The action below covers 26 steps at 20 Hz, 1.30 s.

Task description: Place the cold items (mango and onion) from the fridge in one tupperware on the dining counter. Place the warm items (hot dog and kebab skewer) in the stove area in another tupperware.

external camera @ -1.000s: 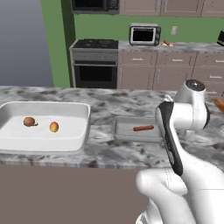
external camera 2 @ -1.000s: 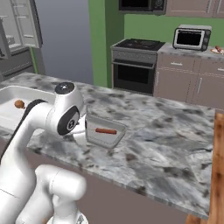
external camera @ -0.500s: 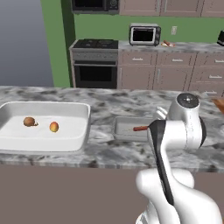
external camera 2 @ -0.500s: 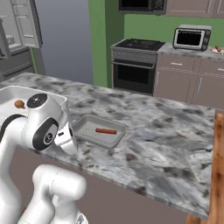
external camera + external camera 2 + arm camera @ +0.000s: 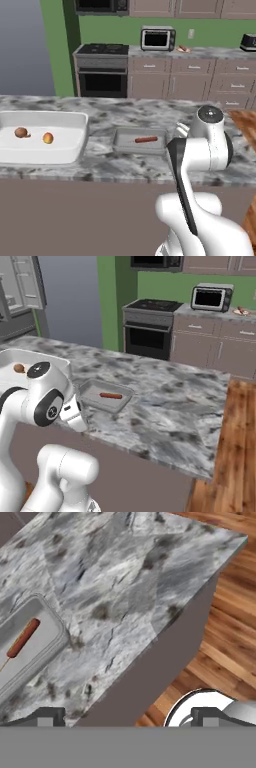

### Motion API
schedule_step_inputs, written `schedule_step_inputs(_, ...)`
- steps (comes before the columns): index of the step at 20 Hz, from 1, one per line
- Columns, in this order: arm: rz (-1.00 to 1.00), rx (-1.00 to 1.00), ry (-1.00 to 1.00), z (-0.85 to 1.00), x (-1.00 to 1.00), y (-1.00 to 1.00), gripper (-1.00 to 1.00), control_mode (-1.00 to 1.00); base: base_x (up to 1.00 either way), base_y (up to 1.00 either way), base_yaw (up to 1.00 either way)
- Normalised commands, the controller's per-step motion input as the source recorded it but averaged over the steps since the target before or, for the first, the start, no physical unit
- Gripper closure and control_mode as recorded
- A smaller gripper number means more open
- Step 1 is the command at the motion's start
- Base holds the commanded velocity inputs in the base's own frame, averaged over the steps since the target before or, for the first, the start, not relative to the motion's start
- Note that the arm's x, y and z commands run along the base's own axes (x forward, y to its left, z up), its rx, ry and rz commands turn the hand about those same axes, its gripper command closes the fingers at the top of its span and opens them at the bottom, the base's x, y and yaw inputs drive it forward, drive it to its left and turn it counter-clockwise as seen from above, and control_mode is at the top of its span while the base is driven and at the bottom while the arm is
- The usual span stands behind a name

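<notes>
Marble dining counter (image 5: pixel 125 112) — task looks partly done.
Mango (image 5: pixel 48 138) and onion (image 5: pixel 21 132) share the white tupperware (image 5: pixel 75 142); kebab skewer (image 5: pixel 146 139) fills the grey one (image 5: pixel 120 142) — hot dog apparently left. Gripper (image 5: pixel 125 717) spread apart, holding nothing.

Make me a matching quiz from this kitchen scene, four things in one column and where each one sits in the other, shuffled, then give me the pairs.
Things:
1. kebab skewer
2. onion
3. toaster oven
4. stove

Places:
A. in the large white tupperware, beside the mango
B. on the back counter, right of the stove
C. in the small grey tupperware
D. against the green wall

Pairs: 1-C, 2-A, 3-B, 4-D
</notes>
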Motion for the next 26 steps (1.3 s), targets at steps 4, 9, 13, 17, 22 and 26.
schedule_step_inputs(4, 0.00, 0.00, 0.00, 0.00, 0.00, 0.00, -1.00, 1.00, -0.47, -0.84, -0.06)
schedule_step_inputs(9, 0.00, 0.00, 0.00, 0.00, 0.00, 0.00, -1.00, 1.00, -0.36, -0.99, -0.11)
schedule_step_inputs(13, 0.00, 0.00, 0.00, 0.00, 0.00, 0.00, -1.00, 1.00, -0.59, -1.00, -0.22)
schedule_step_inputs(17, 0.00, 0.00, 0.00, 0.00, 0.00, 0.00, -1.00, 1.00, -0.53, -1.00, -0.20)
schedule_step_inputs(22, 0.00, 0.00, 0.00, 0.00, 0.00, 0.00, -1.00, 1.00, -0.52, -1.00, -0.20)
schedule_step_inputs(26, 0.00, 0.00, 0.00, 0.00, 0.00, 0.00, -1.00, 1.00, -0.14, -0.99, -0.16)
